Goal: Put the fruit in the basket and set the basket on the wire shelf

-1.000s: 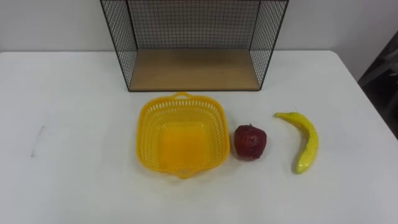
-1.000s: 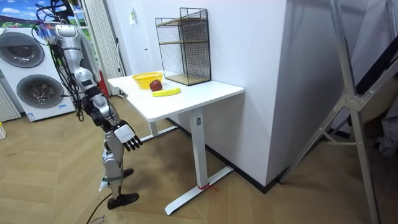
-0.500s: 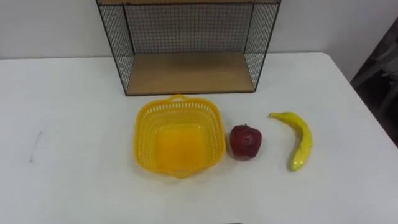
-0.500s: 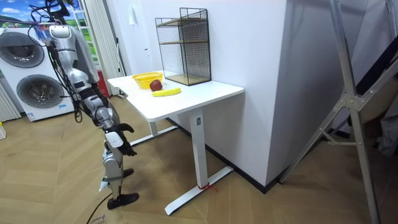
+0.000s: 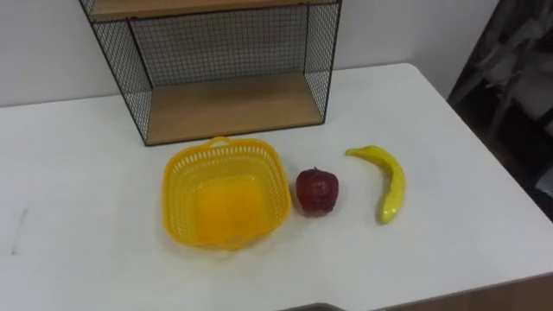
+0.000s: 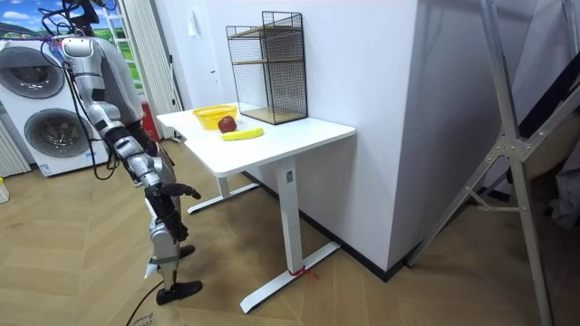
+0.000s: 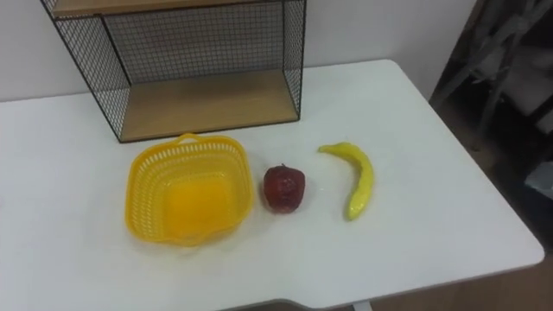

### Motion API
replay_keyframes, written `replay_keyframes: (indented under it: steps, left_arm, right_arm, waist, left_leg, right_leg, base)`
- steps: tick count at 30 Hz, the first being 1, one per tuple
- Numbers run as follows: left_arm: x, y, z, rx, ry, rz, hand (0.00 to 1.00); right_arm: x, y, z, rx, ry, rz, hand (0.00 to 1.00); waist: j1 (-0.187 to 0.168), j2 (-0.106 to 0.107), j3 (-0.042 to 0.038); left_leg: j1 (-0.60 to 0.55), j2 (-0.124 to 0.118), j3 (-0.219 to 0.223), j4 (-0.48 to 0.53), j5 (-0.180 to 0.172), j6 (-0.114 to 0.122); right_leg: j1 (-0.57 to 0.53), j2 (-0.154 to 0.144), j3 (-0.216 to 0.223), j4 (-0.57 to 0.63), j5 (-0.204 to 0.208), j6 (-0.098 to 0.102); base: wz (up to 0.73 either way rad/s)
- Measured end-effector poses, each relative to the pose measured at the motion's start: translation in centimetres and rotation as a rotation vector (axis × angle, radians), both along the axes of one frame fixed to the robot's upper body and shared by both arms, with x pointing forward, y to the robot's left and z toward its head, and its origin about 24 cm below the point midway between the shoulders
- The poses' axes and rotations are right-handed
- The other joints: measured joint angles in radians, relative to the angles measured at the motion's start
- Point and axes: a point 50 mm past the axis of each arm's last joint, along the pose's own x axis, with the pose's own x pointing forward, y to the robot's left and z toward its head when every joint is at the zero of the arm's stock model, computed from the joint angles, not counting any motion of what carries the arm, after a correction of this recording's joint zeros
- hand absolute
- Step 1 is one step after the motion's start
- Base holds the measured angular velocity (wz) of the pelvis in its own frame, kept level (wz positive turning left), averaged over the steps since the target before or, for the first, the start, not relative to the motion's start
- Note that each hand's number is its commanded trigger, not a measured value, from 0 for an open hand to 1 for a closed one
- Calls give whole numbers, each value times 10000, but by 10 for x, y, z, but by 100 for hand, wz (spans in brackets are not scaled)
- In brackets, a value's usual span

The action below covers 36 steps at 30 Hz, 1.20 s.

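Your yellow plastic lattice basket (image 5: 226, 206) sits empty and upright on the white table (image 5: 78, 233), with a small handle at its 12 o'clock rim. At the basket's 3 o'clock, just beside its rim, stands the dark red apple (image 5: 317, 191). Further out along that line, apart from the apple, lies the curved yellow banana (image 5: 388, 183), its stem end at 11 o'clock and its tip pointing towards the robot. At the basket's 12 o'clock is the black wire shelf (image 5: 229, 104), its wooden lower board bare and its open front facing the basket.

In the room view the robot stands at the table's long front side, on that view's left. Its right hand (image 6: 179, 191) hangs at hip height, below the tabletop and well apart from the basket and fruit, at about their 7 o'clock in that view. It holds nothing that you can see, and it is fully open.
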Motion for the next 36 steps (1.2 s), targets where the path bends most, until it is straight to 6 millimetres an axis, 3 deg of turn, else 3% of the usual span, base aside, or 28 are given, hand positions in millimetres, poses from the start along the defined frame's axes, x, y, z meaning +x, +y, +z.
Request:
replay_keyframes:
  steps: [3, 6, 8, 11, 16, 21, 24, 29, 36]
  left_arm:
    - [-6, 5, 2, 148, 36, 352, 0]
    - [-11, 7, 3, 279, 106, 345, 0]
    - [-10, 8, 4, 397, 65, 260, 0]
    - [-4, 11, 5, 506, -119, 29, 0]
    - [-1, 8, 4, 344, -186, -317, 0]
    - [1, 8, 4, 150, -45, -810, 0]
    - [3, 7, 4, 91, 25, -1225, 0]
    - [9, 2, 2, -325, -31, -1601, 0]
    - [9, 0, 1, -733, 89, -1868, 0]
  right_arm:
    - [2, -18, 15, -610, 149, -994, 0]
    - [19, -39, 43, -1680, 77, -1410, 0]
    - [41, -53, 78, -3315, -58, -1083, 0]
    - [57, -64, 116, -5401, 287, -939, 0]
    - [75, -69, 169, -8740, 834, -555, 0]
    - [101, -51, 203, -11240, 286, 991, 0]
    - [114, -38, 210, -11834, -398, 2175, 0]
    - [141, -13, 204, -12090, -1767, 5858, 0]
    - [161, 15, 199, -12098, -3268, 9660, 0]
  waist:
    - [-132, -66, 4]
    - [-175, -117, 30]
    - [-209, -169, 57]
    - [-108, -273, 88]
    - [30, -255, 98]
    - [284, -118, 125]
    - [404, -117, 132]
    - [732, -236, 171]
    - [1031, -335, 172]
  left_leg:
    - [49, -10, 23, -47, 1, 0]
    - [-15, -9, 172, -59, 1, 2]
    - [-69, -10, 249, -63, 2, 4]
    - [-92, -16, 225, -148, 4, 5]
    - [-300, -16, 247, -92, 2, 7]
    - [-414, -10, 343, -157, 3, 9]
    - [-373, -10, 343, -172, 4, 9]
    - [-272, -6, 343, -205, 5, 10]
    - [-358, -7, 258, -142, 4, 10]
  right_leg:
    - [-47, -12, 29, 95, -59, 2]
    - [-205, -12, 186, 209, -71, 12]
    - [-294, -12, 281, 239, -76, 17]
    - [-400, -6, 295, 229, -91, 32]
    - [-609, 0, 345, 256, -63, 14]
    - [-765, 20, 461, 281, -55, 8]
    - [-743, 19, 462, 316, -55, 8]
    - [-694, 17, 494, 387, -57, 10]
    - [-651, 15, 472, 365, -57, 9]
  base:
    - [-2]
    - [-15]
    - [-11]
    - [0]
    - [-2]
    - [-6]
    - [0]
    - [0]
    - [2]
